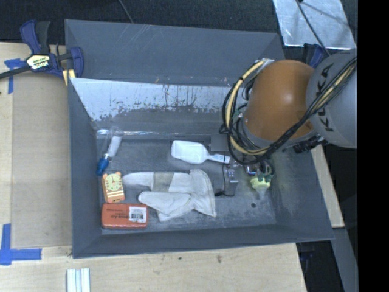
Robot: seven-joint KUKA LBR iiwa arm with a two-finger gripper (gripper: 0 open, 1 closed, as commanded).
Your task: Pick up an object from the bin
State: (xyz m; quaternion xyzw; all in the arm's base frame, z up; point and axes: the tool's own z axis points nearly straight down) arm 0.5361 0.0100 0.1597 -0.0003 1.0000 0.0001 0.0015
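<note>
Camera view: claw sits low over the floor of the grey metal bin, at the right edge of the white crumpled cloth and just near of the handle of the white plastic scoop. Cloth lies left of the claw, long axis roughly left-right. Scoop runs the same way, handle end pointing right. Small yellow-green piece lies just right of the claw. Can't tell how far the claw is open, or whether it has anything. Floor looks flat and bare to the right, but the right wall is near, so I'd expect tight room there. Orange flat box lies well left.
</note>
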